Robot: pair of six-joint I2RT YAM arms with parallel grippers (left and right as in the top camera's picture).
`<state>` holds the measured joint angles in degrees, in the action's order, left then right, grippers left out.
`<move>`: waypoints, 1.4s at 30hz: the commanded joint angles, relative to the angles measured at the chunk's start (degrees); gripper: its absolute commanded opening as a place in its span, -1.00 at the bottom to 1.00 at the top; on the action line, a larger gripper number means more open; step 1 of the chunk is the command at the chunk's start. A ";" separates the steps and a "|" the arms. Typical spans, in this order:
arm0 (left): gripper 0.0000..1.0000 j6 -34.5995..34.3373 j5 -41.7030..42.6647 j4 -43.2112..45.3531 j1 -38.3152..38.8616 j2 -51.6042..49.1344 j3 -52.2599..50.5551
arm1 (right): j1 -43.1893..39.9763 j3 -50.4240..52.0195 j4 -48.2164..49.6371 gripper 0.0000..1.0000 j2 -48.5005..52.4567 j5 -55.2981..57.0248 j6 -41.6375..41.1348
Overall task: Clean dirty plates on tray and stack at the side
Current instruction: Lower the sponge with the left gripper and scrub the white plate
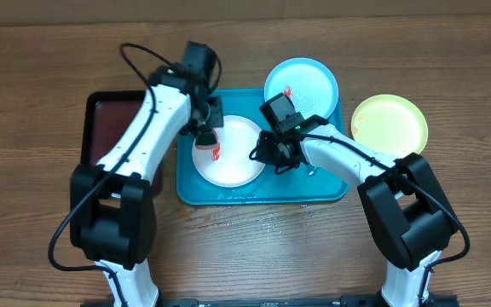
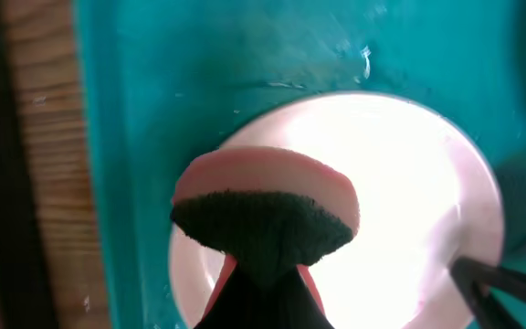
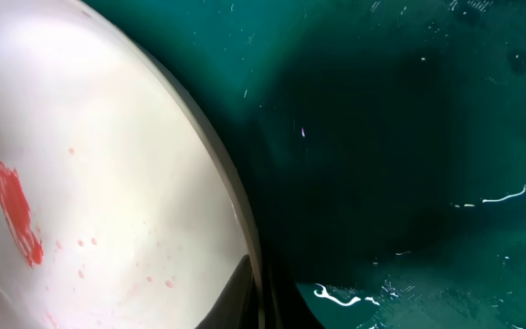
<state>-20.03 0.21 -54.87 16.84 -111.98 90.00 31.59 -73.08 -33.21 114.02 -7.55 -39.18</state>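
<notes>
A white plate [image 1: 233,158] with a red smear [image 3: 16,212] lies on the left part of the turquoise tray [image 1: 262,189]. My left gripper [image 1: 208,130] hovers over the plate's left side, shut on a pink sponge [image 2: 263,196] whose dark scouring face shows. My right gripper [image 1: 264,155] is shut on the white plate's right rim [image 3: 245,228], one finger over it and one under. The pale cyan plate [image 1: 302,85], also smeared red, rests on the tray's far right corner. A yellow-green plate [image 1: 389,124] sits on the table to the right of the tray.
A black tray with a dark-red inside [image 1: 107,121] lies left of the turquoise tray, partly under my left arm. Water streaks glisten on the turquoise tray's floor [image 3: 409,274]. Bare wooden table [image 1: 49,213] surrounds everything.
</notes>
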 commanded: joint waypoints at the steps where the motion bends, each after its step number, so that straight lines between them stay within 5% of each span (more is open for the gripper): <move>1: -0.91 7.26 -0.39 2.16 0.81 -0.22 -3.17 | -0.07 -0.81 -0.48 -0.93 1.20 -0.04 0.15; 42: -0.91 11.13 0.68 12.48 2.40 -0.22 -12.22 | -0.04 -0.76 -2.16 -0.93 1.20 -2.82 1.68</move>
<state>-10.04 1.06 -42.85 18.79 -111.98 78.13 31.53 -73.19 -35.14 114.02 -10.28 -37.89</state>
